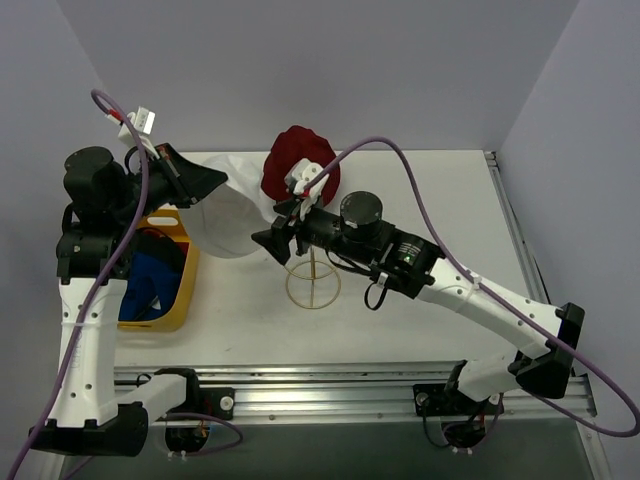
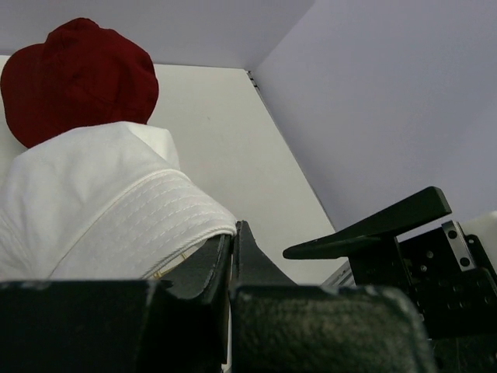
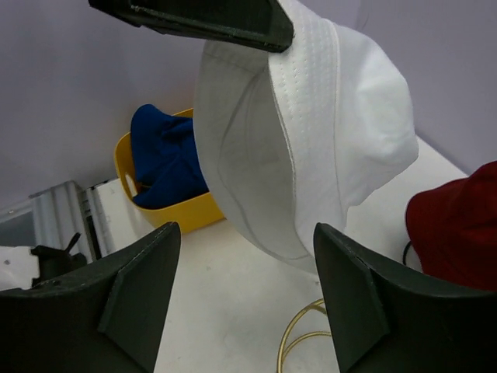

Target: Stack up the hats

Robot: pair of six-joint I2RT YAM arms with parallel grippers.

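**White bucket hat** (image 1: 225, 225): held off the table just right of the yellow tub (image 1: 188, 300), its brim pinched in the closed left gripper (image 1: 205, 183).

**Right gripper** (image 1: 268, 240): jaws spread and empty, facing the hat's hollow underside. Whether it touches the fabric is hard to judge.

**Blue hat** (image 1: 150, 280): lies inside the tub.

**Dark red bucket hat** (image 1: 293, 160): farther right of the tub, toward the back.

**Gold wire frame** (image 1: 312, 285): also right of the tub.

White bucket hat (image 1: 232, 215) hangs by its brim, opening sideways. Dark red bucket hat (image 1: 292, 160) just behind. Blue hat (image 1: 155, 275) crumpled in yellow tub (image 1: 185, 295).
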